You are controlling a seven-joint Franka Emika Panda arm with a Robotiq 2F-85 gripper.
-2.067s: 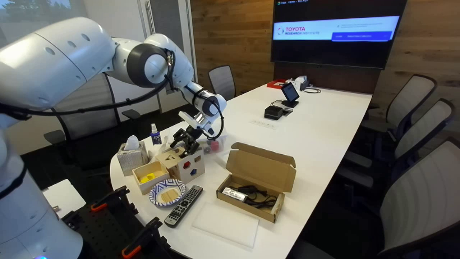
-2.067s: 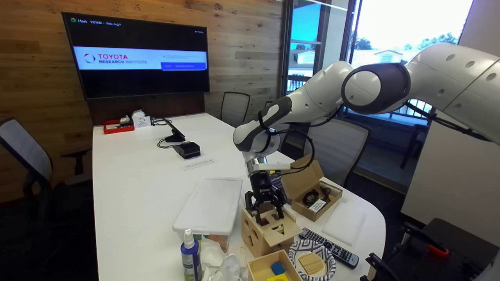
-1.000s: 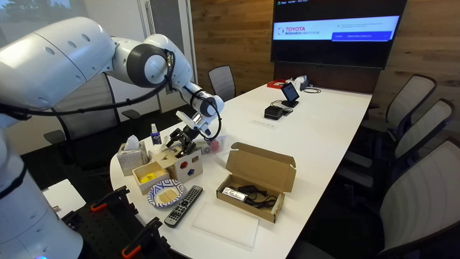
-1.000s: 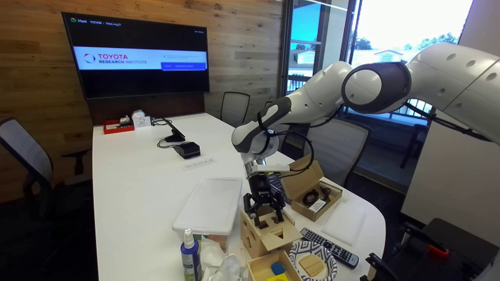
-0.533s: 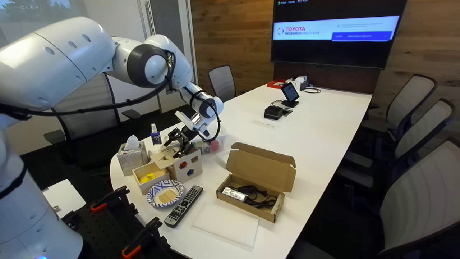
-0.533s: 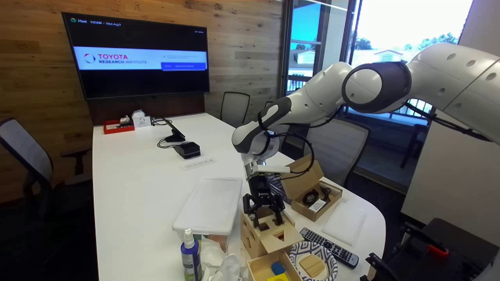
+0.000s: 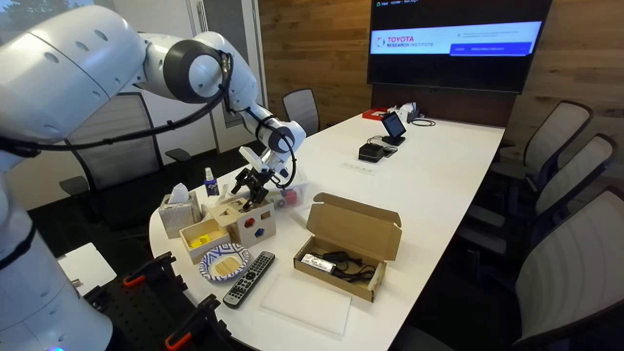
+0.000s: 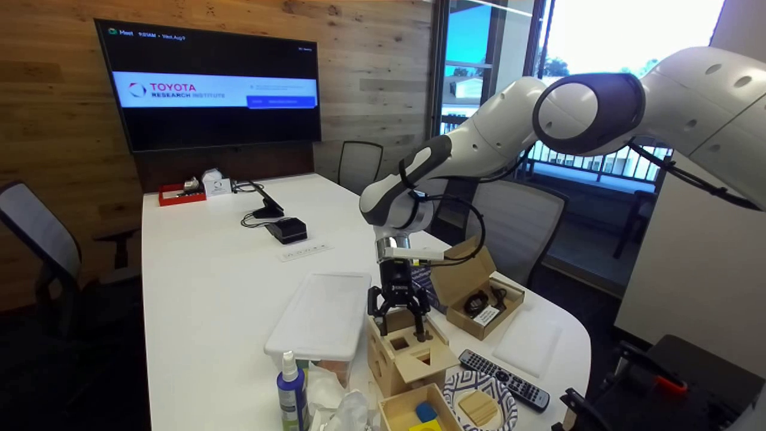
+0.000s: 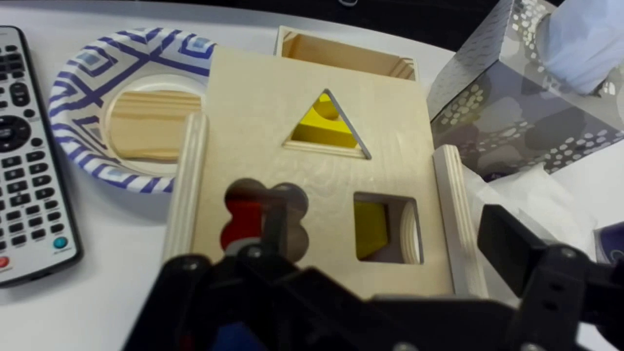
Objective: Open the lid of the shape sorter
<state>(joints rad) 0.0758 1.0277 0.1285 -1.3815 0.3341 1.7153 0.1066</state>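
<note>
Lid, thin squarish light-wood panel with cut-out holes, on top of the shape sorter, small light-wood cube with shaped holes in its sides. Lid's side edges run along two raised wooden rails; far end juts past the rail ends, toward a small light-wood tray. In wrist view the near end is hidden by the black two-fingered gripper, so cannot tell which side is longer. Triangular hole at the jutting end, apex pointing away from the gripper, toward the tray; yellow shows through it. Four-lobed and square holes side by side nearer the gripper, red visible through the four-lobed one.

Gripper over the cube, fingers spread well apart, released. One fingertip at the four-lobed hole; cannot tell whether inside or just above. Other shows outside the opposite rail in wrist view.

Around, on the white table: white paper bowl with blue pattern, grey remote with black buttons just beside it, patterned grey tissue box near the tray.
</note>
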